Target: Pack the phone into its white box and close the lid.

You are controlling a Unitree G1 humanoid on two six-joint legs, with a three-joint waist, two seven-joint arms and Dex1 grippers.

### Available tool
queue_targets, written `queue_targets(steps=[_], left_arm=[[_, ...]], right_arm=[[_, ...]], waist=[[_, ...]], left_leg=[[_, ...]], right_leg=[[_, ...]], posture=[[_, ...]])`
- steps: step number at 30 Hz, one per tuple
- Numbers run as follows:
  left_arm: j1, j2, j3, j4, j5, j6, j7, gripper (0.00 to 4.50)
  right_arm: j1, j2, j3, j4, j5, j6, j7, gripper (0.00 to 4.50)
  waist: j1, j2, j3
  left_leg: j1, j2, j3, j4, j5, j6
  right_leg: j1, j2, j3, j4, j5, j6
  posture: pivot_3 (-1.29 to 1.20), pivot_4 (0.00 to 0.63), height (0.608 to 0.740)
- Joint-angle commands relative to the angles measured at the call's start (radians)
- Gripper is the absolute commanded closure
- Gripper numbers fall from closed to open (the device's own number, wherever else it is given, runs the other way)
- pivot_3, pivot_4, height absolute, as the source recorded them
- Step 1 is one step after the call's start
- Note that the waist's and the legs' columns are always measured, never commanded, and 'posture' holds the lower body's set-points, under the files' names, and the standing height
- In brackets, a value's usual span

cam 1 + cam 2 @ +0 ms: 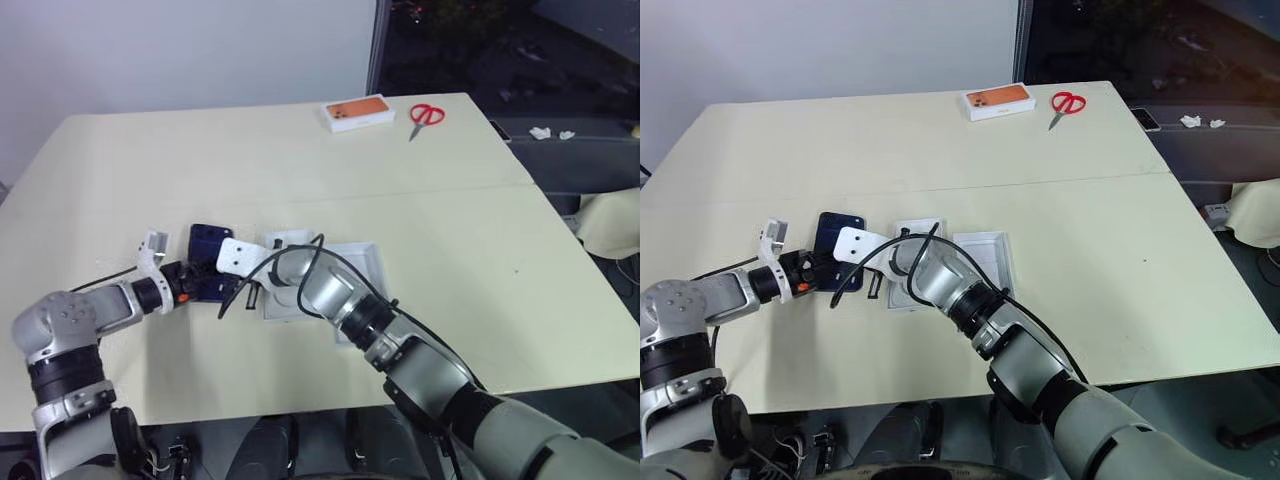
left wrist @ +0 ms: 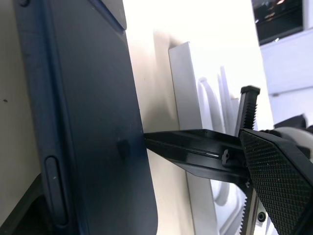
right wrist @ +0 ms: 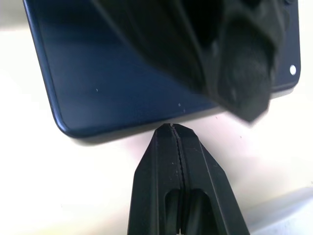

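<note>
The right gripper (image 3: 172,128) sits nearest the lens in its wrist view: both fingers are pressed together with nothing between them, and the closed tip meets the long edge of the phone (image 3: 122,73) at table level. The left gripper (image 1: 190,280) is spread wide, and nothing is clamped. In the left wrist view one black finger (image 2: 274,181) lies beside the phone and the closed right tip reaches across to the phone's edge. Whether the other left finger lies across or under the phone cannot be told.

The phone lies flat on the table (image 1: 300,160), glossy back up, just to the left of the white trays. The tray nearest the phone (image 1: 275,300) is partly covered by the right arm; a second shallow white tray (image 1: 362,262) lies just right of it. Which one is the box base cannot be told from these views.

Judged step: raising the phone's edge so the open fingers can take it.

- Hold the closed right tip firm against the phone's edge as a stop.
- Advance the left fingers until one lies under the phone, then close squarely on both faces.
- Avoid dragging the glossy back across the table.
</note>
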Motion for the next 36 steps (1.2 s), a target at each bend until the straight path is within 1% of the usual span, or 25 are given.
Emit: queue_targets(steps=[1,7,13,16,17,27,28,29,30,36], left_arm=[[0.024,0.031,0.033,0.024,-0.007,-0.003,0.006,0.04],[0.040,0.049,0.042,0.026,-0.031,-0.003,0.004,0.04],[0.051,0.041,0.056,0.023,-0.056,0.005,0.013,0.04],[0.060,0.037,0.059,0.017,-0.078,0.020,0.008,0.84],[0.063,0.038,0.060,0.016,-0.082,0.022,0.008,1.30],[0.088,0.039,0.081,0.022,-0.114,0.030,0.009,1.30],[0.089,0.037,0.080,0.024,-0.116,0.029,0.008,1.83],[0.092,0.035,0.077,0.024,-0.114,0.025,0.009,2.12],[0.093,0.033,0.073,0.025,-0.113,0.020,0.009,2.56],[0.092,0.018,0.066,0.038,-0.108,0.003,0.019,2.56]], right_arm=[[0.001,0.007,0.005,-0.017,0.001,-0.006,0.003,4.50],[0.003,0.006,0.008,-0.017,0.000,-0.009,0.006,4.50],[0.003,0.007,0.009,-0.017,0.000,-0.011,0.008,4.50],[0.003,0.009,0.009,-0.018,0.000,-0.010,0.009,4.50],[0.003,0.009,0.009,-0.018,0.000,-0.010,0.010,4.50],[0.005,0.003,0.010,-0.017,-0.003,-0.012,0.007,4.50],[0.006,0.003,0.010,-0.018,-0.003,-0.012,0.008,4.50],[0.007,0.002,0.011,-0.020,-0.004,-0.011,0.008,4.50],[0.008,0.001,0.011,-0.022,-0.004,-0.010,0.009,4.50],[0.011,-0.001,0.013,-0.028,-0.004,-0.009,0.011,4.50]], waist=[[-0.009,0.000,0.000],[-0.012,0.000,0.000],[-0.012,0.000,0.000],[-0.012,0.000,0.000],[-0.011,0.000,0.000],[-0.011,0.000,0.000],[-0.011,0.000,0.000],[-0.011,0.000,0.000],[-0.011,0.000,0.000],[-0.010,0.000,0.000]], left_leg=[[0.000,0.000,0.000,0.000,0.000,0.000],[0.000,0.001,0.000,-0.001,0.000,0.000],[0.000,0.001,0.000,-0.001,0.000,0.000],[0.000,0.001,0.000,-0.001,0.000,0.000],[0.000,0.001,0.000,-0.001,0.000,0.000],[0.000,0.001,0.000,-0.001,0.000,0.000],[0.000,0.001,0.000,-0.001,0.000,0.000],[0.000,0.001,0.000,-0.001,0.000,0.000],[0.000,0.001,0.000,-0.001,0.000,0.000],[0.000,0.001,0.000,-0.001,0.000,0.000]], right_leg=[[0.000,0.000,0.000,0.000,0.000,0.000],[-0.001,0.001,0.000,0.000,0.000,0.000],[-0.001,0.001,0.000,0.000,0.000,0.000],[-0.001,0.001,0.000,0.000,0.000,0.000],[-0.001,0.001,0.000,0.000,0.000,0.000],[-0.001,0.001,0.000,0.000,0.000,0.000],[-0.001,0.001,0.000,0.000,0.000,0.000],[-0.001,0.001,0.000,0.000,0.000,0.000],[-0.001,0.001,0.000,0.000,0.000,0.000],[-0.001,0.001,0.000,0.000,0.000,0.000]], posture=[[0.00,0.150,0.740],[0.00,0.150,0.740],[0.00,0.150,0.740],[0.00,0.150,0.740],[0.00,0.150,0.740],[0.00,0.150,0.740],[0.00,0.150,0.740],[0.00,0.150,0.740],[0.00,0.150,0.740],[0.00,0.150,0.740]])
